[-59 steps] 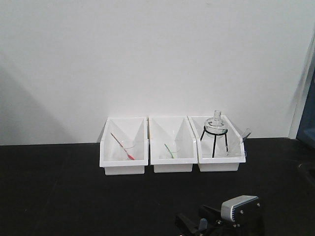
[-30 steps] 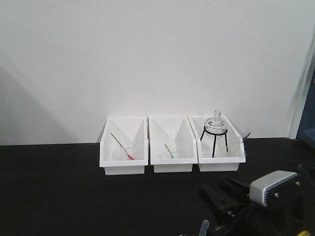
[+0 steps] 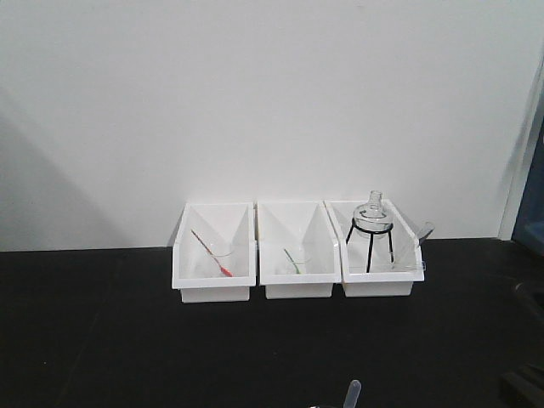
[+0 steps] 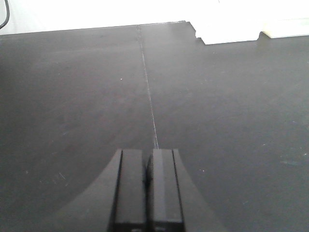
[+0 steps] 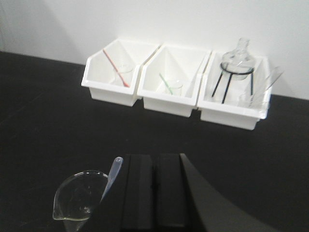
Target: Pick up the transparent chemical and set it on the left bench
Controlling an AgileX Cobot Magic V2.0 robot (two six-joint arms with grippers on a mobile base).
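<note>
No text, label, brand, number or sign can be read anywhere: the white bins (image 5: 179,79), the glassware and the black table (image 4: 217,106) all look unmarked.

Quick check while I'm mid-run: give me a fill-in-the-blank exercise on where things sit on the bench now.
1. The small clear glass beaker holds a colourless translucent plastic ____.
2. It stands on the long matte black worktop, to the ____ of the right gripper.
3. The number of white plastic bins against the plain white wall is ____.
4. The left gripper has its jaws ____, holding nothing.

Missing words: pipette; left; three; shut
</note>
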